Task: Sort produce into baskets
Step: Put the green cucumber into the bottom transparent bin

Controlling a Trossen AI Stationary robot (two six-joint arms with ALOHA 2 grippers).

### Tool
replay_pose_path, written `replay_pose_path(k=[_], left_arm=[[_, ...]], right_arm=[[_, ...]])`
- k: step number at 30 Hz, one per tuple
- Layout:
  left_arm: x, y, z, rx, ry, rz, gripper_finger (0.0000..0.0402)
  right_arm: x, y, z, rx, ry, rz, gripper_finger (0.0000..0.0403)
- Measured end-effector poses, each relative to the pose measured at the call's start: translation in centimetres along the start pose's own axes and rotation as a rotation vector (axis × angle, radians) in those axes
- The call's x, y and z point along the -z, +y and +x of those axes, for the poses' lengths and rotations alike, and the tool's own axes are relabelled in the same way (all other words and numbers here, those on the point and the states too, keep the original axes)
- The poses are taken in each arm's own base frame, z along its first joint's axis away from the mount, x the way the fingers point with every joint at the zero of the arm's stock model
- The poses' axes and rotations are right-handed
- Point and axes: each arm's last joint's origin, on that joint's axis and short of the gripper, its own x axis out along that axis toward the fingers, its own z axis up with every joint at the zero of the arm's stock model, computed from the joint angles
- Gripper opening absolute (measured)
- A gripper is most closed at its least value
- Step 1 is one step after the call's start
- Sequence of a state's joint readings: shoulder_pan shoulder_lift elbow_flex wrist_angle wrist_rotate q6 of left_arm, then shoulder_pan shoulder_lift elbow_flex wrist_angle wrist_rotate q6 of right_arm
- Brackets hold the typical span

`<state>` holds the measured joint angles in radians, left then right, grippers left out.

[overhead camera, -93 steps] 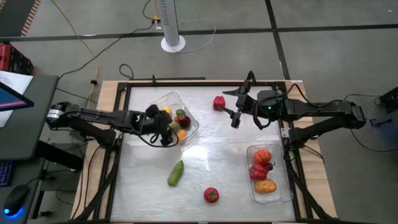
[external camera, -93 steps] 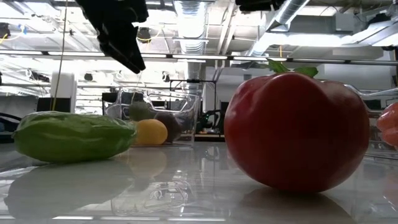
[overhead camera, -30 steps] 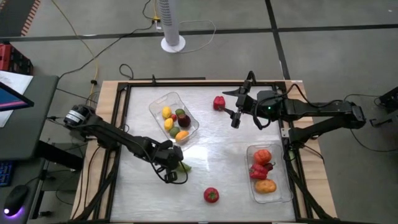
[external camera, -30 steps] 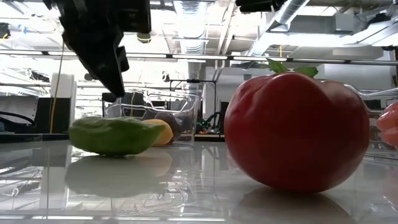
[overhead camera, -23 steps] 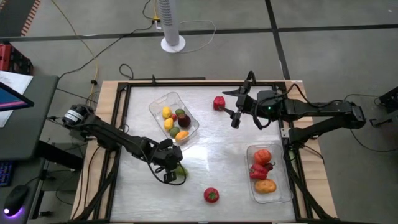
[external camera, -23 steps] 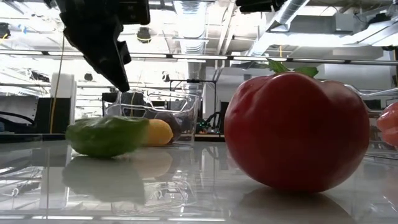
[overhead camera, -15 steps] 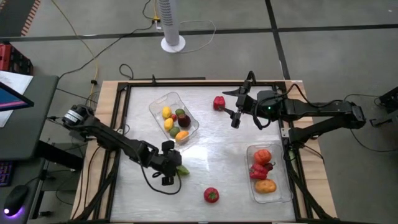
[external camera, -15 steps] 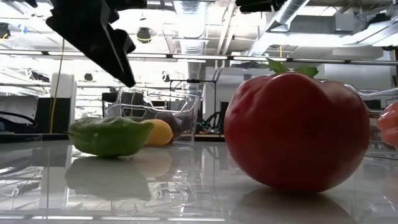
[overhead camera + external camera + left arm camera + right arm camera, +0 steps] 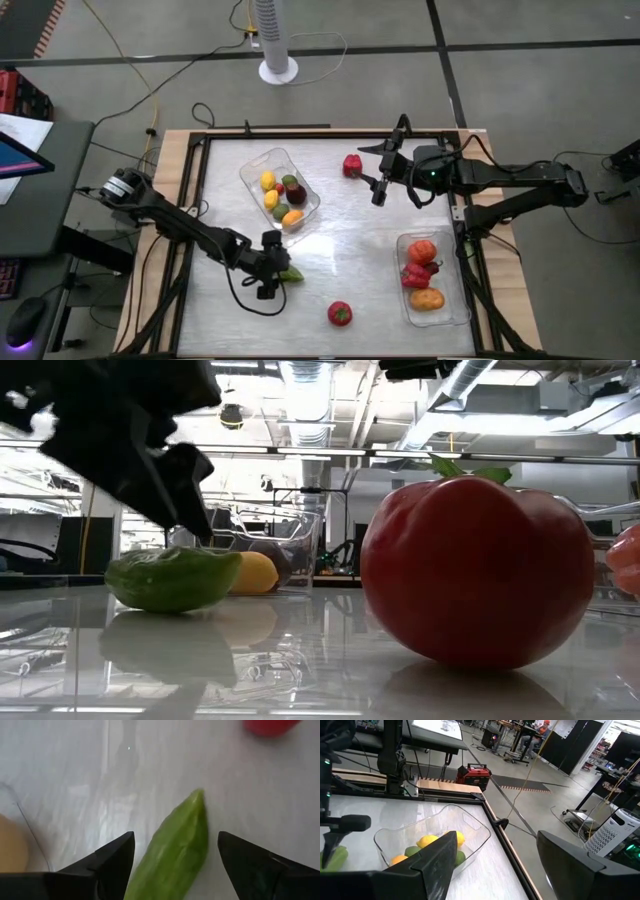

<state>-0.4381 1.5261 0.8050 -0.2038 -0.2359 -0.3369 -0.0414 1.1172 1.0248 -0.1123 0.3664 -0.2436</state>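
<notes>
Green cucumber [image 9: 291, 273], long and tapered, lies on the white glossy counter [image 9: 350, 240] at about 7 o'clock from the counter's middle, between the left gripper's [image 9: 272, 272] two dark fingers [image 9: 107, 862], which stand apart on either side of it. At 11 o'clock sits a clear plastic rectangular basket [image 9: 252, 167] holding yellow, orange, green and dark purple pieces. A second clear basket [image 9: 462, 300] at 4 o'clock holds an orange-red tomato [image 9: 422, 251], a red pepper [image 9: 415, 273] and an orange piece [image 9: 427, 299]. A round red tomato [image 9: 340, 314] rests at 6 o'clock, well apart from the cucumber. A small red pepper [image 9: 352, 165] lies at 12 o'clock, just beside the right gripper [image 9: 378, 190], which hovers with its jaws apart.
</notes>
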Motion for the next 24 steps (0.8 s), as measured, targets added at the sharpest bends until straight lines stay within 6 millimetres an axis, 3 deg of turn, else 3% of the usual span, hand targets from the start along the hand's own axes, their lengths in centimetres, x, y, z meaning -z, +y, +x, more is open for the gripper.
replay_pose_path(k=[12, 16, 20, 24], left_arm=[[2.9, 0.8, 1.2, -0.028, -0.014, 0.14, 0.0275], [2.8, 1.0, 1.3, -0.03, -0.024, 0.131, 0.0271], [2.8, 1.3, 1.4, -0.01, -0.015, 0.121, 0.024], [2.7, 1.5, 1.4, 0.024, -0.001, 0.111, 0.0183]], right_arm=[[0.0, 0.0, 0.0, 0.0, 0.0, 0.0, 0.0299], [0.0, 0.0, 0.0, 0.0, 0.0, 0.0, 0.0299], [0.0, 0.0, 0.0, 0.0, 0.0, 0.0, 0.0299], [0.0, 0.0, 0.0, 0.0, 0.0, 0.0, 0.0299]])
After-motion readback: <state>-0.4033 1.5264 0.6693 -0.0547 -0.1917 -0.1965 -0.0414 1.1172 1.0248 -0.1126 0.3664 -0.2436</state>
